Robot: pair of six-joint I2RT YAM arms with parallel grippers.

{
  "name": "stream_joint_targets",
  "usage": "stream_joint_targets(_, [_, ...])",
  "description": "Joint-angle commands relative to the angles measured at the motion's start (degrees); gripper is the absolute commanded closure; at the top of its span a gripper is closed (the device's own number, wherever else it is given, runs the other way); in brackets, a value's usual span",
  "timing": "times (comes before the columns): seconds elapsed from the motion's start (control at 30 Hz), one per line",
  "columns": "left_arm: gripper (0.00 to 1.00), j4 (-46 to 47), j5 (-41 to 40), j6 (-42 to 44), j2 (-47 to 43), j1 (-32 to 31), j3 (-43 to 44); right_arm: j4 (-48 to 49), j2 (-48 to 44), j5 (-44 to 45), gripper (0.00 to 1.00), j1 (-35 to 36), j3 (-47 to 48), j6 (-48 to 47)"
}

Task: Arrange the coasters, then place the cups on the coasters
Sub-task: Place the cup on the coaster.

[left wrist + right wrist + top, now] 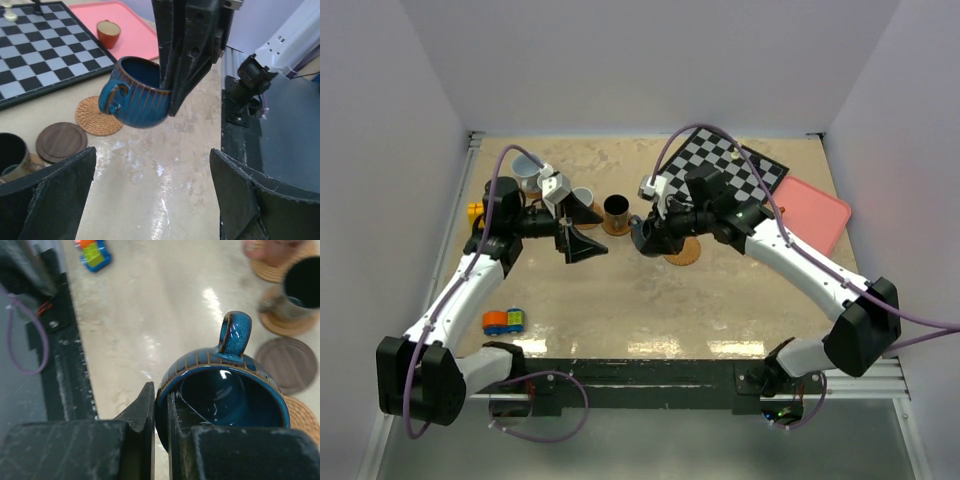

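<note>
Closest to the arms there's just a little toy car (pixel 505 321) toward the near-left corner of the table, nothing to do with the job. Mid-table, the left gripper (pixel 582 228) hangs with its jaws spread wide and nothing in them. Facing it, the right gripper (pixel 161 399) has its jaws pinched narrow on the rim wall of the dark blue cup (pixel 132 100), one finger inside and one outside. The cup is up off the table and hanging tilted, with its handle (pixel 235 332) on the side away from the grip. It looks like glazed ceramic, so I'd guess stiff, slick, a bit hefty and easy to chip. A rim pinch like that probably lets it swing, so a slow set-down seems smart. Just past it a woven coaster (pixel 95 117) and a dark brown coaster (pixel 61 141) lie bare, side by side. Beyond those the black cup (pixel 617 213) already sits on a tan coaster (pixel 285 325). Toward the far edge are the chessboard (pixel 720 170) and, far right, the pink tray (pixel 135 30) with the orange cup (pixel 108 32) on it.
</note>
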Motion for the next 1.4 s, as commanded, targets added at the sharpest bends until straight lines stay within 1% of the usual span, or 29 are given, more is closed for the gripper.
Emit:
stream_joint_targets(0.0, [0.00,-1.55,7.86,1.59,2.08,-1.35,2.37,-1.25,-0.37,-9.37,1.00,3.34,4.47,-4.10])
stream_joint_targets(0.03, [0.00,-2.43,7.77,3.07,2.26,-1.97,2.80,-2.12,-0.20,-10.08,1.00,3.95,4.73,-4.36])
stream_joint_targets(0.07, [0.00,-5.31,7.69,3.61,2.44,-2.32,2.98,-3.00,-0.20,-10.17,1.00,4.83,5.08,-4.37])
stream_joint_targets(0.17, [0.00,-6.48,8.83,3.62,2.79,-3.11,3.16,-6.34,0.07,-10.35,1.00,7.38,6.31,-5.07])
stream_joint_targets(0.2, [0.00,-6.74,9.00,5.27,2.88,-3.47,2.98,-6.79,-0.19,-10.26,1.00,8.00,6.32,-4.72])
stream_joint_targets(0.37, [0.00,-11.04,9.00,8.18,4.46,-6.98,3.07,-6.79,-2.30,-10.09,1.00,10.90,4.47,-3.31])
stream_joint_targets(0.43, [0.02,-12.01,9.27,8.89,5.51,-8.12,3.51,-8.01,-2.30,-9.91,1.00,11.34,4.65,-4.01])
stream_joint_targets(0.5, [0.08,-12.46,8.83,9.24,6.04,-8.74,3.69,-8.90,-2.39,-9.56,1.00,11.61,5.09,-4.37])
stream_joint_targets(0.53, [0.12,-12.54,8.83,9.33,6.13,-9.00,3.69,-9.16,-2.48,-9.64,1.00,11.69,5.17,-4.54])
stream_joint_targets(0.63, [0.40,-12.37,8.39,9.59,5.78,-9.62,3.42,-9.51,-2.83,-9.30,1.00,11.78,4.91,-4.81])
stream_joint_targets(0.67, [0.45,-11.93,8.30,9.16,5.34,-9.80,3.07,-9.34,-2.92,-8.95,1.00,11.78,4.65,-4.72])
stream_joint_targets(0.77, [0.55,-11.14,7.78,8.54,5.16,-10.32,2.46,-9.34,-3.09,-8.50,1.00,11.78,4.39,-4.63])
stream_joint_targets(0.87, [0.81,-11.14,7.16,8.71,5.08,-11.20,2.28,-9.34,-2.92,-7.89,1.00,11.78,4.30,-4.46])
stream_joint_targets(0.9, [0.91,-11.31,6.90,8.97,5.08,-11.55,2.37,-9.34,-2.92,-7.63,1.00,11.78,4.30,-4.37])
stream_joint_targets(0.93, [1.00,-11.49,6.63,9.41,4.99,-12.08,2.37,-9.34,-2.83,-7.10,1.00,11.87,4.30,-4.28])
stream_joint_targets(1.03, [1.00,-12.81,4.88,11.35,4.11,-13.40,2.11,-9.52,-2.92,-4.38,1.00,11.78,4.21,-3.93])
stream_joint_targets(1.13, [1.00,-11.50,2.51,11.09,2.53,-13.58,1.32,-7.77,-3.45,-0.87,1.00,11.78,3.16,-2.44])
stream_joint_targets(1.2, [1.00,-8.08,1.45,8.99,1.22,-13.58,-0.09,-6.44,-3.45,2.82,0.88,11.78,2.37,-0.68])
stream_joint_targets(1.23, [1.00,-6.23,0.75,7.93,0.60,-13.58,-0.88,-5.74,-3.53,4.05,0.78,11.78,1.75,-0.07])
stream_joint_targets(1.27, [1.00,-5.35,-0.21,7.40,-0.10,-13.58,-1.32,-5.04,-3.71,5.02,0.66,11.78,1.40,0.37])
stream_joint_targets(1.33, [1.00,-3.76,-2.67,6.78,-1.16,-13.58,-2.02,-3.72,-4.76,6.26,0.50,11.78,0.70,1.25])
stream_joint_targets(1.37, [1.00,-3.41,-3.47,6.52,-1.51,-13.58,-2.29,-3.02,-5.29,6.96,0.46,11.78,0.52,1.95])
